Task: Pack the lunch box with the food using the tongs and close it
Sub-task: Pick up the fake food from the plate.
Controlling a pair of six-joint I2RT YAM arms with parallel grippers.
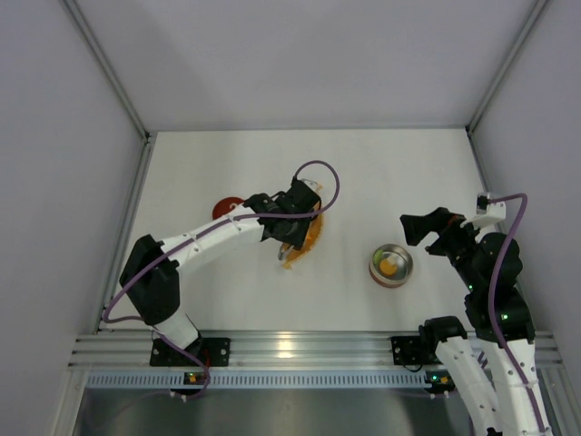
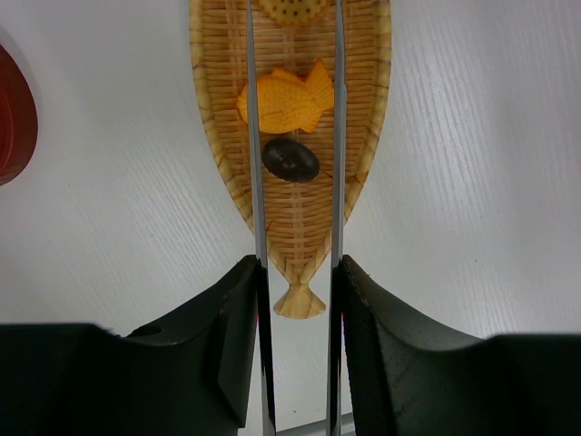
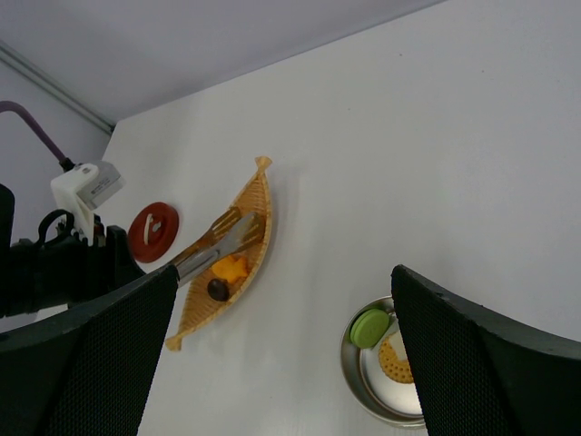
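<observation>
1. The lunch box [image 1: 390, 264] stands on the right side of the white counter [image 1: 363, 173] with its lid off. In the right wrist view a green piece [image 3: 369, 327] lies inside it. A tan round biscuit [image 3: 395, 360] sits just beside the green piece, at about 4 o'clock from it.
2. The right end effector [image 1: 416, 232] hangs at about 1 o'clock from the lunch box. It is released, with its fingers spread wide and nothing between them.
3. The orange woven tray [image 1: 307, 245] lies at about 9 o'clock from the lunch box, well apart from it. The left end effector [image 2: 298, 272] hangs over the tray's near, tail-shaped end, grasping the tongs [image 2: 337, 136]. Each of its black fingers [image 2: 234, 336] presses on the outer side of one tongs arm.
4. In the left wrist view the two silver arms run almost parallel toward 12 o'clock, out over the tray. A dark brown round piece [image 2: 290, 160] lies between them. Just beyond it is a fish-shaped orange piece [image 2: 286, 100], which both arms cross at its edges. Farther on, a yellow dotted piece [image 2: 292, 7] is cut off by the top of the view.
5. The red lid [image 1: 225, 208] lies flat on the counter at about 10 o'clock from the tray, near it but apart. Its white squiggle faces up.
</observation>
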